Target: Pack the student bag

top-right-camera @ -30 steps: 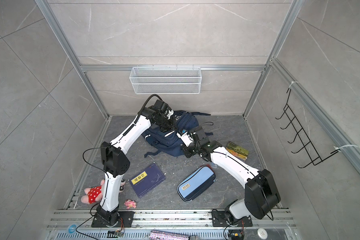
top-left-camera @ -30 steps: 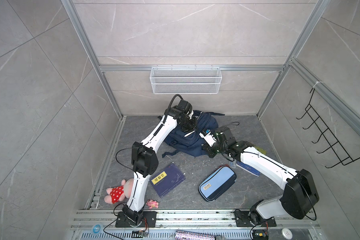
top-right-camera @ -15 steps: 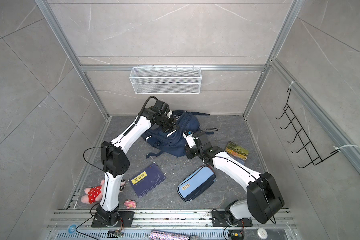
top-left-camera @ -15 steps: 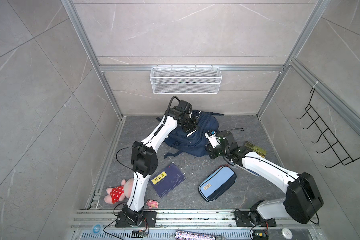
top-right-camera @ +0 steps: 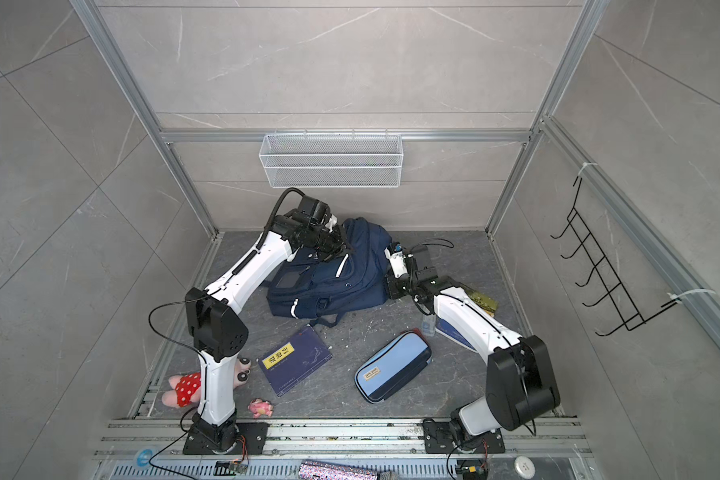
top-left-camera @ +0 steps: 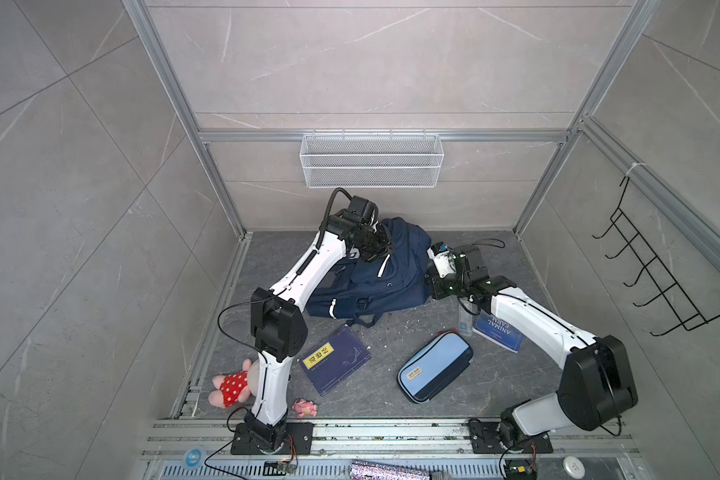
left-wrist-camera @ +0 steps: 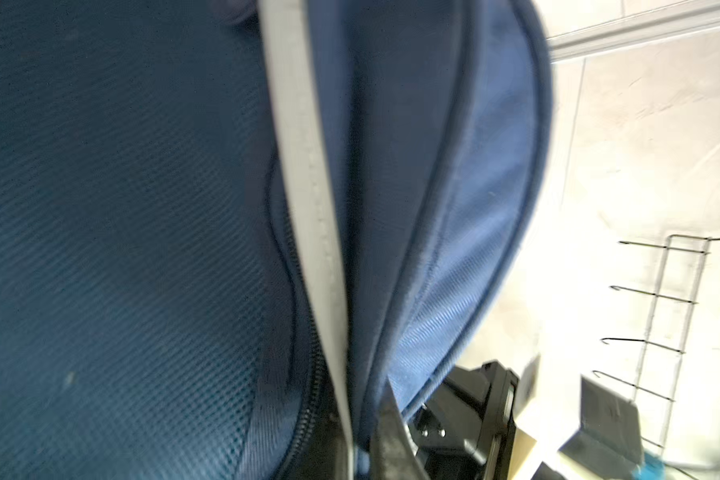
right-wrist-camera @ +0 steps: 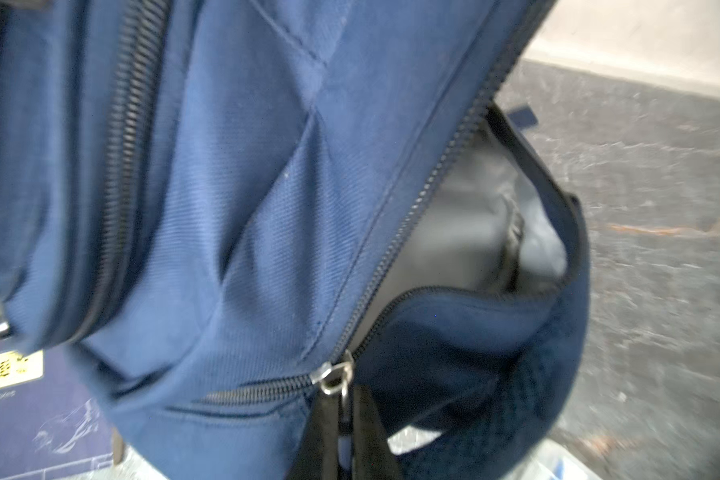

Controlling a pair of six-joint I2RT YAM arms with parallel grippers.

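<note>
The student bag [top-left-camera: 375, 282] [top-right-camera: 329, 286], navy with white stripes, lies at the back of the floor. My left gripper [top-left-camera: 381, 249] [top-right-camera: 337, 249] sits at its upper part. In the left wrist view a fold of bag [left-wrist-camera: 142, 208] fabric and a white stripe [left-wrist-camera: 308, 187] run between its jaws. My right gripper [top-left-camera: 431, 286] [right-wrist-camera: 344, 411] is at the bag's right side, shut on the metal zip pull [right-wrist-camera: 335, 378]. The zip is partly open beyond it, showing grey lining [right-wrist-camera: 474, 216].
On the floor in front lie a navy book with a yellow label [top-left-camera: 334, 359], a light-blue pencil case [top-left-camera: 435, 365], an "Animal Farm" book [top-left-camera: 497, 330] and a clear bottle [top-left-camera: 465, 322]. A plush doll [top-left-camera: 231, 384] and a small pink toy [top-left-camera: 305, 407] lie near the left base. A wire basket [top-left-camera: 371, 160] hangs on the back wall.
My right gripper has drawn the zip pull a little toward the back right. The left gripper has stayed at the bag's top.
</note>
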